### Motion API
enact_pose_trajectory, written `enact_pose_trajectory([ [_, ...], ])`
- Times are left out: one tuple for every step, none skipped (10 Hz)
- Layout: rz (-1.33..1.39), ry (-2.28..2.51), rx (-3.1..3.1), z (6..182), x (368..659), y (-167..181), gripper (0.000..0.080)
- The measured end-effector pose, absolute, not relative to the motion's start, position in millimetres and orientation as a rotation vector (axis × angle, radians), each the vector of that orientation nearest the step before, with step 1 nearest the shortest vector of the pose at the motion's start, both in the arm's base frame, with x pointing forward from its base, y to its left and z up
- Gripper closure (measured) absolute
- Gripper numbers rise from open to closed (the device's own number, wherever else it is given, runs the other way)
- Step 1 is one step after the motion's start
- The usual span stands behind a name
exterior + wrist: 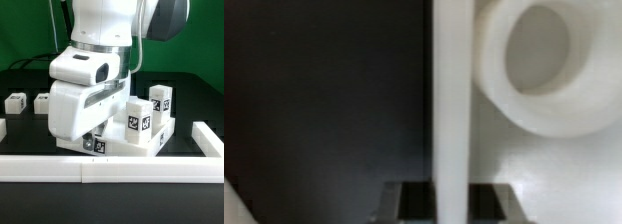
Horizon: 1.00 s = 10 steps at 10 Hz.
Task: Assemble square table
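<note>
The white square tabletop (168, 133) lies in the exterior view's middle, just behind the border wall. Two tagged white legs (139, 121) (160, 100) stand upright on it; how they are fixed is hidden. Two more legs (15, 101) (43, 101) lie loose at the left. My gripper (93, 139) is low at the tabletop's left edge, mostly hidden by the arm. In the wrist view the gripper (452, 197) is shut on the tabletop's thin raised rim (450, 90), with a dark finger (409, 203) on each side. A round socket (541, 60) lies beside the rim.
A long low white border wall (110, 166) runs along the front of the black table. A small white part (2, 127) shows at the left edge. A green backdrop stands behind. The arm's body blocks the middle of the scene.
</note>
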<state>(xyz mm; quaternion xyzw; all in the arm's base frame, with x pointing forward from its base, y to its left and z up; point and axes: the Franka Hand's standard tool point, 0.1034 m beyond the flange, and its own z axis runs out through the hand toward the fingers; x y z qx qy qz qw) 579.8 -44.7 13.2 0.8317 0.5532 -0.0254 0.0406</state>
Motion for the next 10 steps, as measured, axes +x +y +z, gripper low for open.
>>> enact_pose_trajectory([
  [-0.095,1.820,2.440,13.5,581,-45,0.0741],
  [-0.106,1.985,2.273,13.8,585,-39,0.0741],
  [-0.118,2.165,2.074,14.0,590,-32,0.0741],
  [-0.137,2.327,1.872,13.7,594,-24,0.0741],
  [-0.142,2.324,1.878,13.0,593,-30,0.0741],
  [-0.164,2.386,1.789,12.9,592,-34,0.0741],
  [-0.190,2.457,1.680,12.8,592,-37,0.0741],
  [-0.215,2.528,1.561,12.8,592,-39,0.0741],
  [-0.226,2.602,1.417,14.2,595,-32,0.0741],
  [-0.235,2.696,1.250,16.3,599,-19,0.0741],
])
